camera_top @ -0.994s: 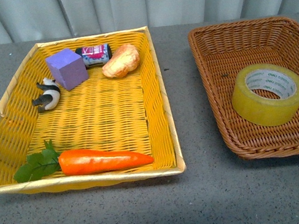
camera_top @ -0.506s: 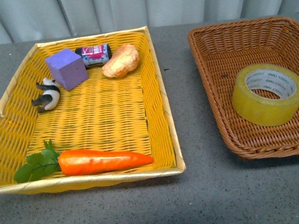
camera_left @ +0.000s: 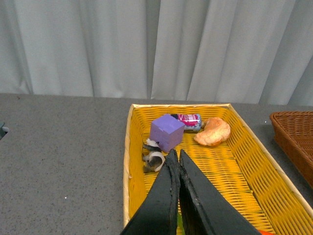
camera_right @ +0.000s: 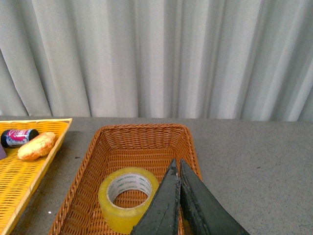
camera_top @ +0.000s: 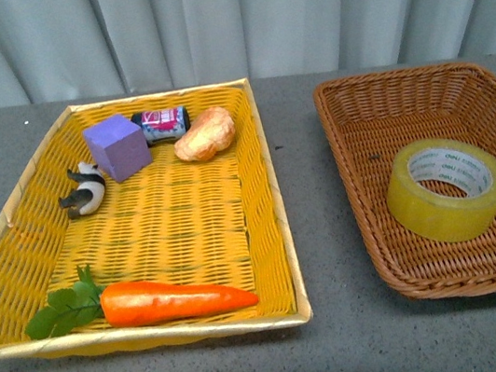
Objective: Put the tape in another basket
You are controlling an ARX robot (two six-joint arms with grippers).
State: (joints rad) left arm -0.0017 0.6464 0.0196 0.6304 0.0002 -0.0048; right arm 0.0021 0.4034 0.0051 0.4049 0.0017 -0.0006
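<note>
Backing the grey table, pale pleated curtains hang.

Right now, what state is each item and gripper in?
tape: lying flat, hole up, in the brown wicker basket
yellow basket: holds five items
carrot: on its side
can: on its side
left gripper: shut, empty
right gripper: shut, empty

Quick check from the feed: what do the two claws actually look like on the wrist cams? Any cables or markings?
Both look alike. The left claw and the right claw each show two long, flat, matte black fingers tapering to narrow tips, with slightly rough, worn inner edges. No cables, labels or markings are visible on either, and nothing of the arms behind them is in frame. The front view shows neither arm.
</note>
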